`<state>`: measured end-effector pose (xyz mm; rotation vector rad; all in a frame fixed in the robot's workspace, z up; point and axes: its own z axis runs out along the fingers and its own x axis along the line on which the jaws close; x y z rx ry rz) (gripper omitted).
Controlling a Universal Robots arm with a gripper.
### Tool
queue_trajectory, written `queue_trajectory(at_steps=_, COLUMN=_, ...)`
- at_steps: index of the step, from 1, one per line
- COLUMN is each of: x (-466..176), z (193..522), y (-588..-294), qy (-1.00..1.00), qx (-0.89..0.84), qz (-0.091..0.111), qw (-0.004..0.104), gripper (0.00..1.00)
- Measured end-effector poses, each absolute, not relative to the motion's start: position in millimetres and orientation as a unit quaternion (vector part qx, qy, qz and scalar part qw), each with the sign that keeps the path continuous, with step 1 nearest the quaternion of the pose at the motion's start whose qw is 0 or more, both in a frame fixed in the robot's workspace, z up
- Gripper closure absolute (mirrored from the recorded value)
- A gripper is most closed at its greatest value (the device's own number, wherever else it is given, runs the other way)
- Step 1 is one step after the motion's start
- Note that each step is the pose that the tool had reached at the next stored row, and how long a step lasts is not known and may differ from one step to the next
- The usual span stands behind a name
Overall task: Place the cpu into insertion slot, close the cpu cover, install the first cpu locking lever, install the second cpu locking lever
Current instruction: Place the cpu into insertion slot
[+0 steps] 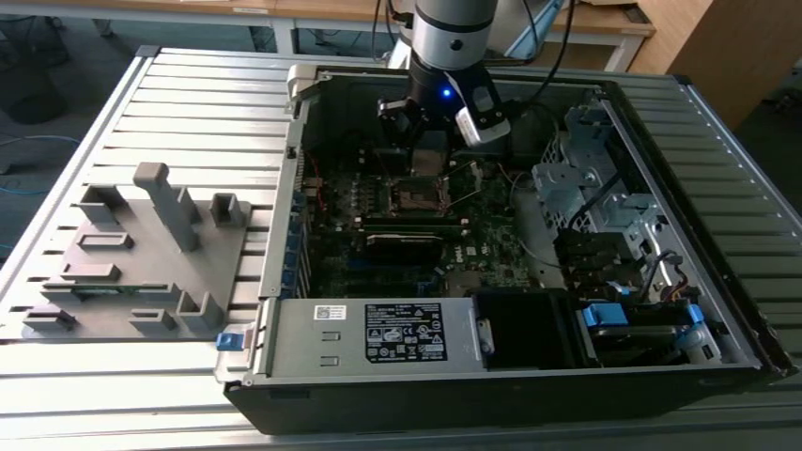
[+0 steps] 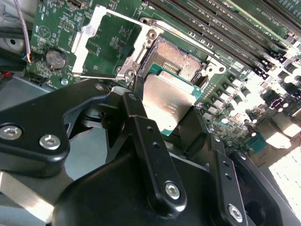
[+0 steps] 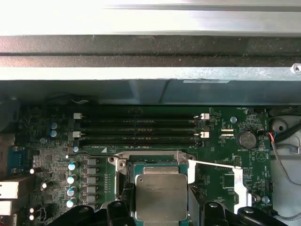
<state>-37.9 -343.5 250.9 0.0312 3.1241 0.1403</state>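
My gripper (image 1: 429,160) hangs inside the open computer case, just over the insertion slot (image 1: 419,195). It is shut on the cpu (image 2: 167,101), a flat silver-topped square held by its edges between two black fingers (image 2: 137,101). In the second wrist view the cpu hovers tilted above the bare slot (image 2: 181,59), and the cpu cover (image 2: 83,37) stands swung open beside it. In the first wrist view the cpu (image 3: 161,197) sits over the slot frame (image 3: 155,157), with the cpu cover (image 3: 240,186) to one side and a thin locking lever (image 3: 214,164) raised.
Long black memory slots (image 3: 141,128) lie close to the slot. The case wall (image 1: 296,141) is at the exterior view's left, and a drive cage with cables (image 1: 583,188) at its right. A power supply (image 1: 376,334) is in front. A grey fixture (image 1: 138,254) lies outside the case.
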Motion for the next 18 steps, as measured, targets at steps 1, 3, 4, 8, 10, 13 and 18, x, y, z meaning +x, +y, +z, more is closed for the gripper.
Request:
queue_trajectory(at_steps=1, x=-37.9, z=250.8, y=-343.5, qy=0.999, qx=0.01, qz=0.045, qw=0.007, gripper=0.46)
queue_trajectory(at_steps=3, x=-37.9, z=250.7, y=-343.5, qy=0.999, qx=0.01, qz=0.045, qw=0.007, gripper=0.46)
queue_trajectory(at_steps=4, x=-37.9, z=250.3, y=-343.4, qy=0.999, qx=0.01, qz=0.045, qw=0.007, gripper=0.46)
queue_trajectory(at_steps=8, x=-38.0, z=249.5, y=-343.5, qy=0.999, qx=0.01, qz=0.045, qw=0.007, gripper=0.46)
queue_trajectory(at_steps=10, x=-38.0, z=249.3, y=-343.5, qy=0.999, qx=0.01, qz=0.045, qw=0.007, gripper=0.46)
queue_trajectory(at_steps=13, x=-38.0, z=249.3, y=-343.5, qy=0.999, qx=0.01, qz=0.045, qw=0.007, gripper=0.46)
queue_trajectory(at_steps=18, x=-38.0, z=247.8, y=-343.5, qy=0.999, qx=0.01, qz=0.045, qw=0.007, gripper=0.46)
